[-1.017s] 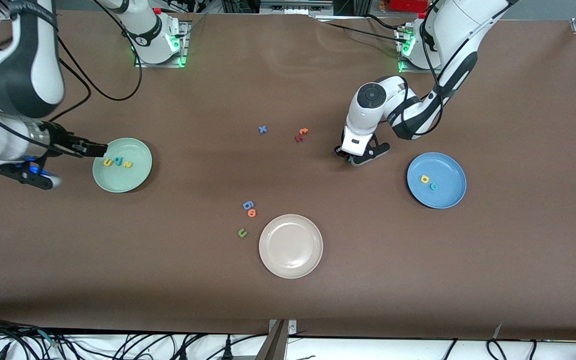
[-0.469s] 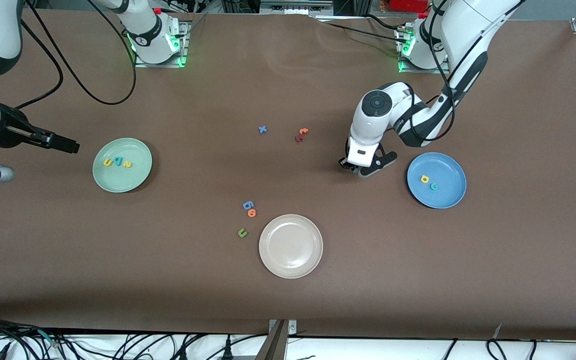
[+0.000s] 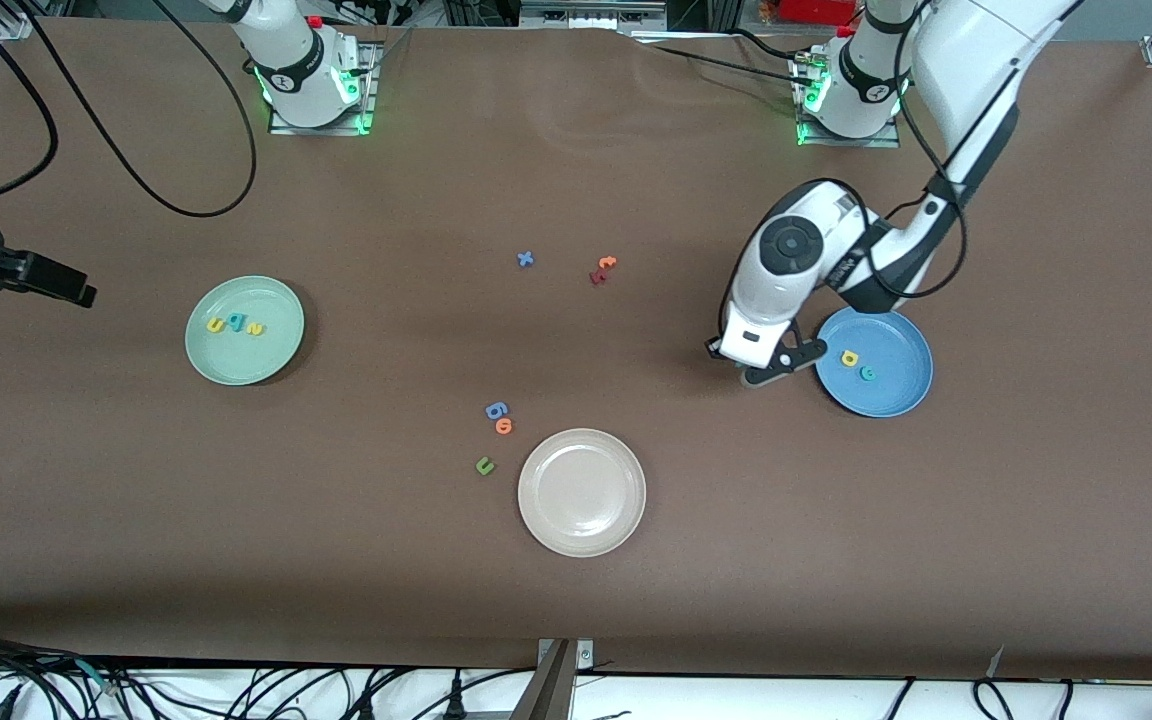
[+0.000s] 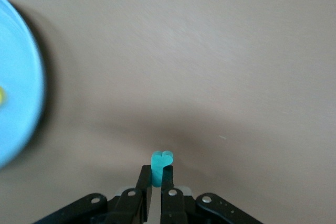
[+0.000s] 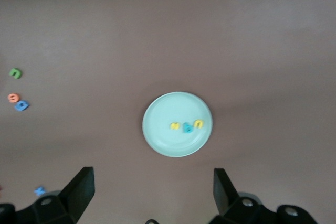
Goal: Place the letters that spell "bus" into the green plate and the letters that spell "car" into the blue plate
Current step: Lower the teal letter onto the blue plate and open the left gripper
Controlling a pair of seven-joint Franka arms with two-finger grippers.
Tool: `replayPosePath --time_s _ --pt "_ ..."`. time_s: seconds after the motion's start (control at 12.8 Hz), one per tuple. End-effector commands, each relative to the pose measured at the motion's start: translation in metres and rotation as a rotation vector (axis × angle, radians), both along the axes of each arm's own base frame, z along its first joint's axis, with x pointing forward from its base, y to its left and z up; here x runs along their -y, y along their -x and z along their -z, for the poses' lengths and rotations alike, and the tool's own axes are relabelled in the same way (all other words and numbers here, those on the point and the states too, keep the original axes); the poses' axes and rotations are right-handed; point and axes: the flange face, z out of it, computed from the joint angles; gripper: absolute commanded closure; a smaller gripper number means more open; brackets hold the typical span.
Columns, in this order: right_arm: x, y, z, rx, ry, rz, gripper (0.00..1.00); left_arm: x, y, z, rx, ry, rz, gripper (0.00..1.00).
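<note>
**A:** Item one, step in hand?

**B:** Last letter of "car". The left end effector (image 4: 157,174) is clenched on the teal "r" (image 4: 161,162), which stands on edge between its fingertips. It is at mid-height of the front view, over bare table (image 3: 1036,520), just beside the rim of the blue plate (image 3: 896,398) and not yet over the plate.

**A:** Next move?

**B:** By my judgement, a short carry over the plate's rim. Then a low release onto the free blue surface, clear of the two letters lying there. The foam is light and could cling to a finger.

**A:** Other arm?

**B:** The right end effector (image 5: 152,184) waits with its fingers spread, empty, high over the green plate's end of the table.

**A:** Count, plates.

**B:** Three: the blue plate, the green plate (image 3: 236,365) and the beige plate (image 3: 582,542), the last low in the middle of the frame and holding nothing.

**A:** Count, task letters.

**B:** Six.
- Green plate, three: yellow "u" (image 3: 216,324), teal "b" (image 3: 234,323), yellow "s" (image 3: 255,328). "Bus" looks complete.
- Blue plate, two: yellow "a" (image 3: 849,357), teal "c" (image 3: 867,374).
- Held, one.

**A:** Strays?

**B:** Six on the table.
- Upper middle: blue "x" (image 3: 525,259), orange letter (image 3: 607,263), dark red letter (image 3: 597,277).
- Lower middle: blue "6" shape (image 3: 496,410), orange ring (image 3: 504,426), green "u" (image 3: 484,465).
</note>
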Motion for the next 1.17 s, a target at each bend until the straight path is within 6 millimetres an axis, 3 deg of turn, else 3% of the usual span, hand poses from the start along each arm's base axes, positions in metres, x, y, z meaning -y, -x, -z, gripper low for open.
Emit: replayPosePath --time_s 0.0,0.31,0.55,0.7,0.78,0.86,0.94,1.09 --pt "-0.003 0.013 -0.005 0.044 0.014 -0.031 0.00 -0.037 -0.017 -0.006 -0.089 -0.015 0.147 1.00" --pt "-0.008 0.024 0.006 0.094 0.008 -0.049 0.00 -0.103 -0.026 0.000 -0.208 -0.023 0.346 1.00" --pt "-0.009 0.019 0.016 0.102 0.016 -0.053 0.00 -0.157 -0.034 0.003 -0.251 -0.001 0.459 1.00" --pt "-0.012 0.018 0.013 0.112 0.013 -0.060 0.00 -0.182 -0.036 0.002 -0.264 0.015 0.497 1.00" --pt "-0.013 0.018 0.012 0.114 0.012 -0.061 0.00 -0.187 -0.036 0.005 -0.270 0.019 0.492 0.80" --pt "-0.013 0.017 0.012 0.115 0.009 -0.063 0.00 -0.187 -0.036 0.007 -0.272 0.019 0.507 0.05" --pt "-0.013 0.015 0.015 0.114 0.008 -0.061 0.00 -0.182 -0.035 0.007 -0.271 0.013 0.526 0.00" --pt "-0.017 0.011 0.019 0.119 0.011 -0.056 0.00 -0.185 -0.039 -0.004 -0.254 0.003 0.520 0.00"
